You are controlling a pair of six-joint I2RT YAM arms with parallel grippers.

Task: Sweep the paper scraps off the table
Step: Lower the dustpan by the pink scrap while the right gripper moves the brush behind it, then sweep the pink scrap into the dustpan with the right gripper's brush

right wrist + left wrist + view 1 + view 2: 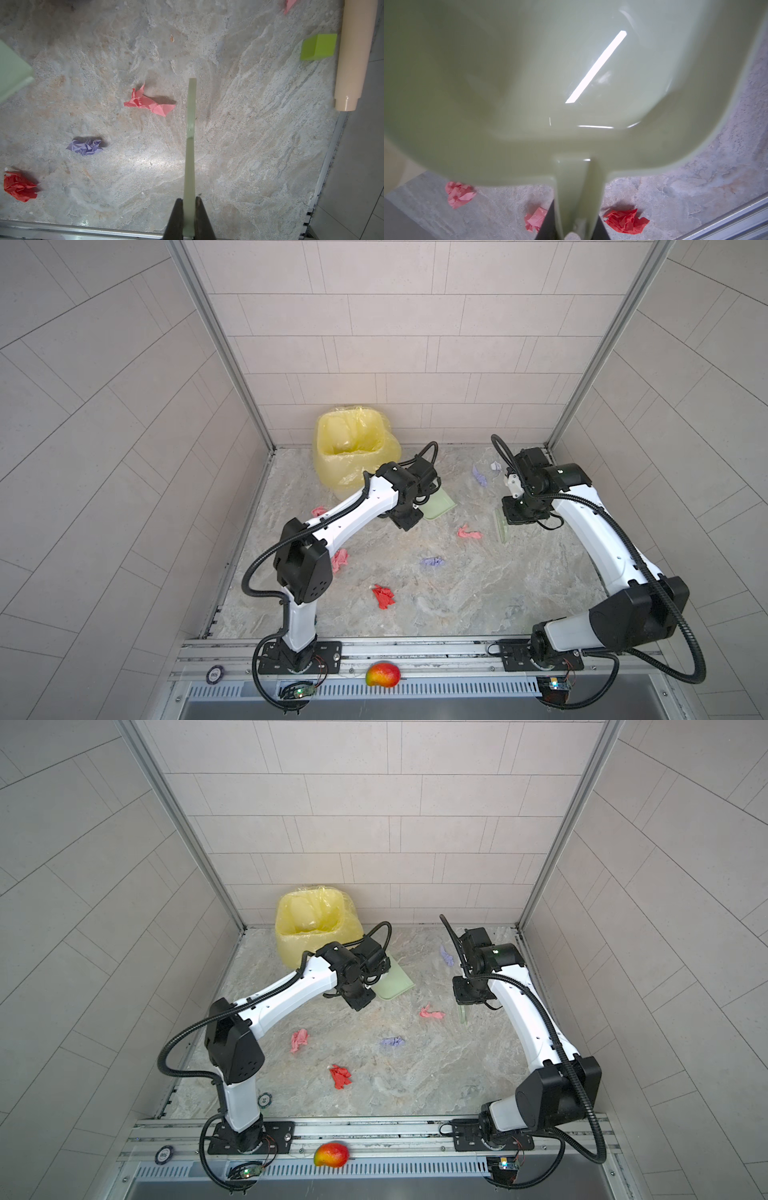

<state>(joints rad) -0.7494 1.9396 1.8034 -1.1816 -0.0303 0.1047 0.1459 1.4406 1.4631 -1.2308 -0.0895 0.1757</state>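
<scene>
table – grey-beige marbled top, metal rails, pale tiled walls on three sides

left tool – jaws drawn in narrow on the handle of the dustpan; pan pale green, held out just beside the bin; whether its lip touches the table I cannot tell

bin – yellow liner, mouth open, far left corner of the table

right tool – pinched tight on the sweeper, a thin pale green blade seen edge-on, out over bare table on the right side

paper scraps – seven counted in a top view, all lying loose on the table:
1. red wad, nearest the front rail, roughly centre
2. lavender wad, mid-table, apart from the red one
3. middle pink wad, between dustpan and sweeper, near the blade but not touching it
4. left pink wad, partly hidden by the left arm's elbow
5. edge pink wad, toward the left rail, behind that arm
6. lavender strip, far right, near the right arm's wrist
7. white wad, just beside the strip

green cube – on the table, shown only by the right wrist view

mango – red and yellow, on the front rail between the two arm bases
</scene>
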